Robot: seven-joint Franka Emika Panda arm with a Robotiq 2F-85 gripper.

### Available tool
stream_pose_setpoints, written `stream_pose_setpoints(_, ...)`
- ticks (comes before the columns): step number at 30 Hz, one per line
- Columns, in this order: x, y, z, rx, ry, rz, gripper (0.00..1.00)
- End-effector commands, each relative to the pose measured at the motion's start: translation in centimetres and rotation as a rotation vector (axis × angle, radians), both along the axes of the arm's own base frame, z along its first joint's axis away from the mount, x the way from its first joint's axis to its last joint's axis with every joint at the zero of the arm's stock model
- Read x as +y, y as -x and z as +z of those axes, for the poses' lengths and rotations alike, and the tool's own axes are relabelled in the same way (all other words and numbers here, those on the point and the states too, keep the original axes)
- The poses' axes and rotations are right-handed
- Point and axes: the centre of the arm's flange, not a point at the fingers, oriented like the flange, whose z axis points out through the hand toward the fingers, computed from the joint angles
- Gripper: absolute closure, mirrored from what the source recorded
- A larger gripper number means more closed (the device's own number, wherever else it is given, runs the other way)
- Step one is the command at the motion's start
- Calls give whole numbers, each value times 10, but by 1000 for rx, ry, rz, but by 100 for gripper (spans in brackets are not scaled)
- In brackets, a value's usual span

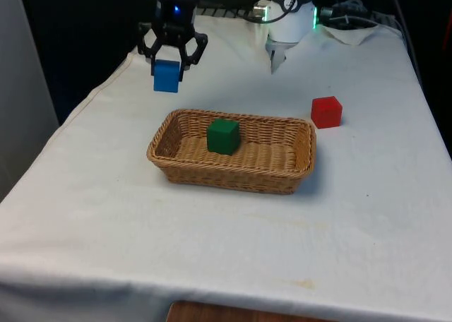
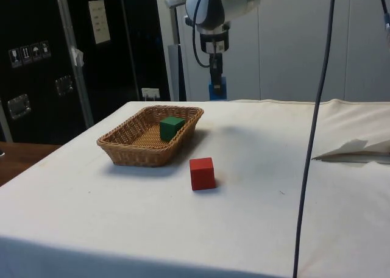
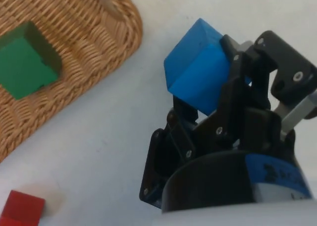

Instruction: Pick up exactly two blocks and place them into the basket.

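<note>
On the counter (image 1: pixel 212 251), covered with a smooth white cloth, the end effector (image 1: pixel 168 73) hangs at the front view's left, closed on a blue cube (image 1: pixel 167 76) held above the cloth just behind the basket (image 1: pixel 233 176), probably to carry it over the rim. To the right, a green cube (image 1: pixel 223 135) already lies on the woven wicker floor of the oblong basket, and a red cube (image 1: pixel 326 111) stands apart on the cloth.

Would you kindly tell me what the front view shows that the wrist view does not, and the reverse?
Front view alone: the whole basket and the blue block held clear above the cloth, outside the rim. Wrist view alone: close up, the fingers clamped against that block's sides. Both: gripper, green block in the basket, red block on the cloth.
</note>
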Motion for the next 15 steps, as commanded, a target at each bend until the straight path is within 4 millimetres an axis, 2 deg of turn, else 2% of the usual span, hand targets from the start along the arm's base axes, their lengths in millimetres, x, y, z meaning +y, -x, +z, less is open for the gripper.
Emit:
stream_pose_setpoints(1,3,-2,3,14,7,-2,99)
stream_pose_setpoints(14,33,-31,28,38,-4,25,99)
stream_pose_setpoints(15,31,-30,26,27,-12,27,99)
